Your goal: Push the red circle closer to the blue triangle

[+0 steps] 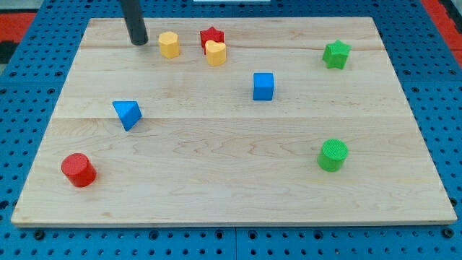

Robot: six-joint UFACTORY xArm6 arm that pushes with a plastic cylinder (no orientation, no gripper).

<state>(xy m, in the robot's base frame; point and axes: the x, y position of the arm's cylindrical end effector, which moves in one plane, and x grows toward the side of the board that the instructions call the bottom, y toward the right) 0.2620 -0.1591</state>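
1. Red comes first at the view's bottom left: the red circle (78,170), a short cylinder, sits near the front-left corner of the wooden surface (216,180), close to both the left and bottom edges.
2. Above it and slightly to the right stands the blue triangle (128,113), apart from the red circle with bare wood between them. Judging from that gap, the push is not yet done; all of it is left.
3. At the view's right, the green cylinder (333,154) stands well apart from both, out of the way.
4. Farther back, near the middle, is the blue cube (263,86), also clear of the path.
5. Along the top, the yellow hexagonal block (169,44), the yellow heart (215,53) and the red star (211,36) cluster together, heart touching star; the green star (336,54) sits at the far right.
6. My tip (138,42) rests at the top left, just beside the yellow hexagonal block and well apart from the red circle. There are no jaws on this rod, so no open or closed state applies.
7. To push up-right, my tip probably has to get below-left of the circle, where little room remains before the edges; the left side offers an open route down.
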